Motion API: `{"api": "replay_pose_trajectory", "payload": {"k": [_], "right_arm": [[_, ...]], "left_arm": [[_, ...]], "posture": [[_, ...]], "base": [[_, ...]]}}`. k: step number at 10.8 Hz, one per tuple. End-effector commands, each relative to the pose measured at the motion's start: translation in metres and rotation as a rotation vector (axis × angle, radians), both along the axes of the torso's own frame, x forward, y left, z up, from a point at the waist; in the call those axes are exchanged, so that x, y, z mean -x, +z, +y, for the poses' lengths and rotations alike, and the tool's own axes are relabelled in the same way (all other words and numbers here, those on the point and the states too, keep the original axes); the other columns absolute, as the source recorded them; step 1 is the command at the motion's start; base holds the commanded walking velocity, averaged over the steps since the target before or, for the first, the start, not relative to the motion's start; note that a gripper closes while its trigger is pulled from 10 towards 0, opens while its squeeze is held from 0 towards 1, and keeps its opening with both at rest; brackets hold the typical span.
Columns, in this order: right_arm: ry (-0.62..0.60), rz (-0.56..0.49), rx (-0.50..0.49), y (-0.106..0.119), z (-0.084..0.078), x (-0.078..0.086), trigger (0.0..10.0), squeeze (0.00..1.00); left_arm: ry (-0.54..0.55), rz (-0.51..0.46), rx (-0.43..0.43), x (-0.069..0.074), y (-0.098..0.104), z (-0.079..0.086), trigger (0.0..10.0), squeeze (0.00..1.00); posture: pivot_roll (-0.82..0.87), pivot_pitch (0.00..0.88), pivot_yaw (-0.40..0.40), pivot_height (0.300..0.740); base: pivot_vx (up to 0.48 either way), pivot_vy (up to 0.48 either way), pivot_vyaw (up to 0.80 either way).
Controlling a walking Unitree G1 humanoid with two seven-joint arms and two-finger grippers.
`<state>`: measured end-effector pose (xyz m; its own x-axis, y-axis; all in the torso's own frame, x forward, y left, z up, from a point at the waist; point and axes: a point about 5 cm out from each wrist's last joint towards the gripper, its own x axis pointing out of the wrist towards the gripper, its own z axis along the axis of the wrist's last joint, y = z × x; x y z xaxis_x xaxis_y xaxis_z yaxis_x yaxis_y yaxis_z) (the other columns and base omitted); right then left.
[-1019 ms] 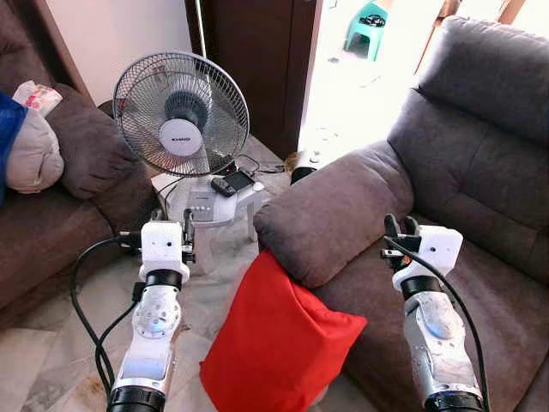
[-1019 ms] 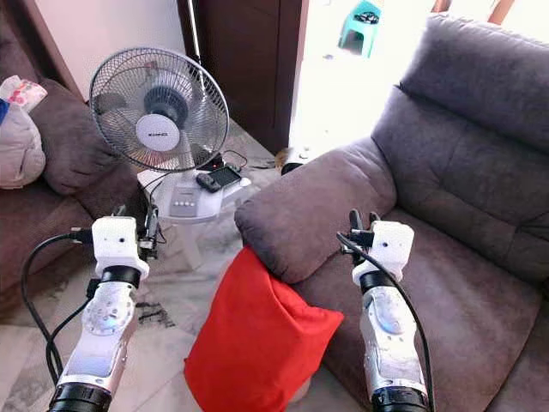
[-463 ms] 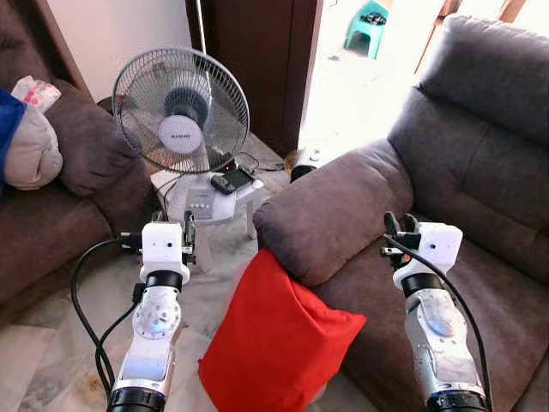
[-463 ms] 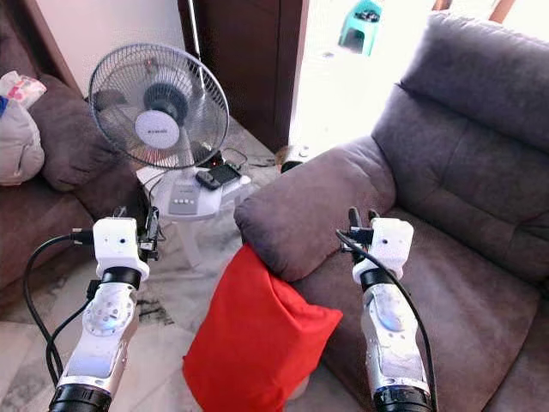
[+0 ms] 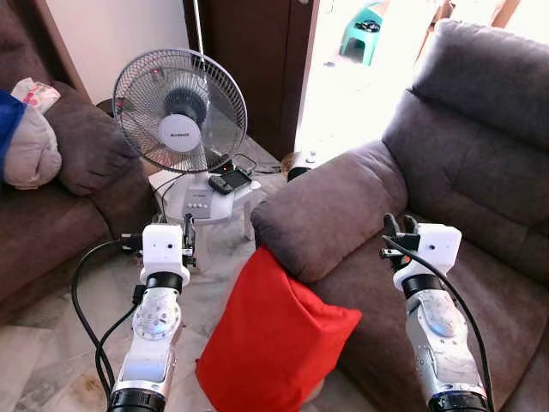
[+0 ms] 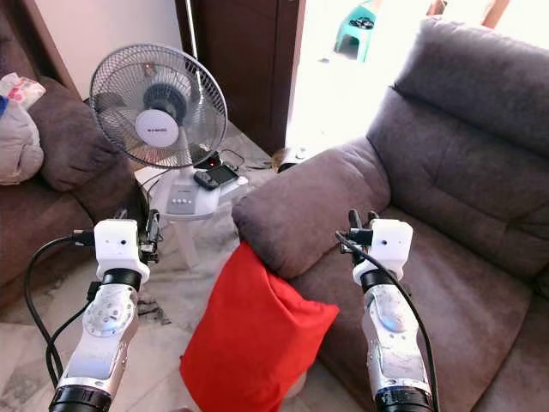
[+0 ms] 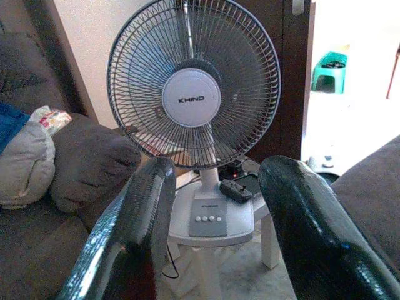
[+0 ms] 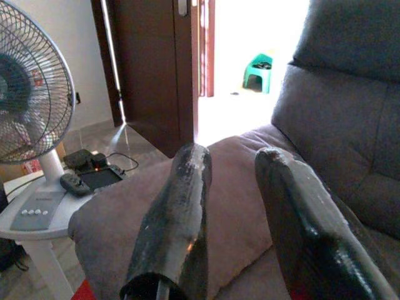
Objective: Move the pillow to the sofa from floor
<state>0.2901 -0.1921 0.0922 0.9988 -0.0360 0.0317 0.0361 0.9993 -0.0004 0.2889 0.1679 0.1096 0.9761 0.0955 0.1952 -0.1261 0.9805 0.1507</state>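
— From the head camera? 
— Red pillow (image 5: 273, 339) on the tiled floor (image 5: 51, 352), leaning against the front of the grey sofa (image 5: 480, 172), top corner tucked under the sofa's armrest (image 5: 330, 210). Left gripper (image 5: 187, 230) raised over the floor, well apart from the pillow. Right gripper (image 5: 397, 227) raised above the sofa seat, just beside the armrest. Both empty; finger gap hard to judge from behind. White table fan (image 5: 180, 112) on a small white stool (image 5: 210, 206), with a black handheld device (image 5: 230, 180) at the fan's base. Brown sofa (image 5: 60, 215) to the robot's left, carrying a grey bundle (image 5: 33, 153). Bright open doorway behind, with a green stool (image 5: 367, 24) beyond.

— And the left wrist camera? 
— Two black fingers (image 7: 134, 231) spread wide apart, nothing between but air. Straight ahead, the fan grille with its maker's badge, the button panel (image 7: 210, 219) on the fan base, and the handheld device (image 7: 240, 187) beside it. Brown sofa arm (image 7: 87, 162) at one side. Pillow outside this frame.

— The right wrist camera? 
— Fingers (image 8: 178, 219) parted too, holding nothing, pointed over the grey armrest (image 8: 231, 187) toward the doorway. Dark wooden door (image 8: 156, 69) and the green stool (image 8: 257, 70) clear here. A sliver of red (image 8: 81, 290) at the frame's edge, below the armrest. Cable (image 8: 122, 164) trailing from the device on the stool.
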Motion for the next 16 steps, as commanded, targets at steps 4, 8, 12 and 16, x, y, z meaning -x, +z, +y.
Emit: {"api": "replay_pose_trajectory", "payload": {"k": [4,8,12,16], "right_arm": [[0.002,0.048,0.028,-0.0043,-0.0022,0.0011,10.0,0.0],[0.023,0.024,0.015,0.0004,0.0002,0.0012,10.0,0.0],[0.035,0.039,0.014,-0.0005,0.0006,0.0005,10.0,0.0],[0.056,0.041,0.017,0.0001,0.004,0.0004,10.0,0.0]], "left_arm": [[-0.013,0.006,0.023,0.0001,0.0014,-0.003,10.0,0.0],[-0.022,0.02,0.025,-0.0002,-0.0007,-0.0048,10.0,0.0],[-0.028,0.031,0.022,-0.0012,-0.0006,-0.0058,10.0,0.0],[-0.053,0.036,0.028,-0.001,-0.001,-0.0101,10.0,0.0]], "posture": [[0.01,0.017,-0.053,0.672],[0.0,0.019,-0.054,0.626],[0.0,0.021,-0.056,0.626],[0.0,0.021,-0.057,0.626]], "base": [[0.0,0.0,0.0],[0.0,0.0,0.0],[0.0,0.0,0.0],[0.0,0.0,0.0]]}}
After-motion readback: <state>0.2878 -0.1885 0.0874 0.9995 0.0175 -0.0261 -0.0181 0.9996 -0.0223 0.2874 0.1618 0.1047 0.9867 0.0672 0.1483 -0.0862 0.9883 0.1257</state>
